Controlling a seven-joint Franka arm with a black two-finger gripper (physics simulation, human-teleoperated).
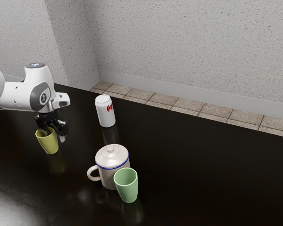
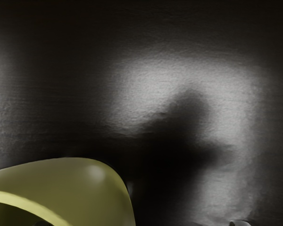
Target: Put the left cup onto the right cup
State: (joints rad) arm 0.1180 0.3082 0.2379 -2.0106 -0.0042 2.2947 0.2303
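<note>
**Carry of the yellow cup toward the green cup**

End effector (image 1: 50, 131) is clenched on the yellow cup (image 1: 46, 141), gripping it at the rim, at the exterior view's left. The cup hangs a little tilted. Judging by the faint reflection beneath it, it is just clear of the table (image 1: 203, 165). In the wrist view the yellow cup (image 2: 61, 188) sits right under the hand, with the dark table (image 2: 188, 61) beyond it.

The target, the green cup (image 1: 126, 184), stands upright on the table just left of the exterior view's centre and nearer the camera. It is just in front of a lidded mug (image 1: 109, 162) and looks to be touching it or nearly so. A can (image 1: 105, 110) stands further back, well apart from both cups.

Step in hand, as I judge it: transport, with placing not yet begun.

Notes for doing it well:
- Raise the yellow cup above the mug's lid before moving across, because the mug lies close to the direct path.
- Keep clear of the can.
- Bring the yellow cup upright and centre its base over the green cup's mouth.
- Lower it slowly and let go only once it is seated, since an off-centre drop could tip the green cup.
</note>
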